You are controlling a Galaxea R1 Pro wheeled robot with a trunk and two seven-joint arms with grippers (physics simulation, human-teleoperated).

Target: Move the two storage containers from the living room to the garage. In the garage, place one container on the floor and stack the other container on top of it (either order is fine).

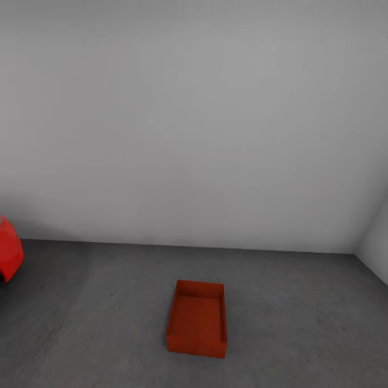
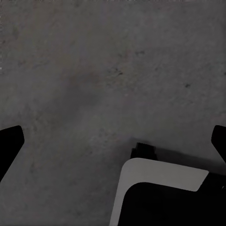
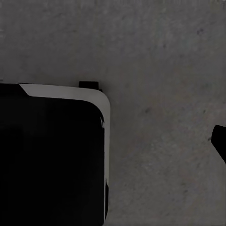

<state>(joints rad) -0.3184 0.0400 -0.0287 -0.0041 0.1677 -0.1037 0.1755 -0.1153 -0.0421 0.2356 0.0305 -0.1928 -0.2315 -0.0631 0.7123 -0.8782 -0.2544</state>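
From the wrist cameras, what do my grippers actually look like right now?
Little shows. In the left wrist view, the left gripper has plain black fingertips at both edges. In the right wrist view, one black fingertip shows. No cables or markings visible.

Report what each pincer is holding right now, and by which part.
Nothing is held. The left pincer stands open over bare concrete floor. The right pincer's one visible fingertip also hangs over floor. The single storage container sits alone on the floor.
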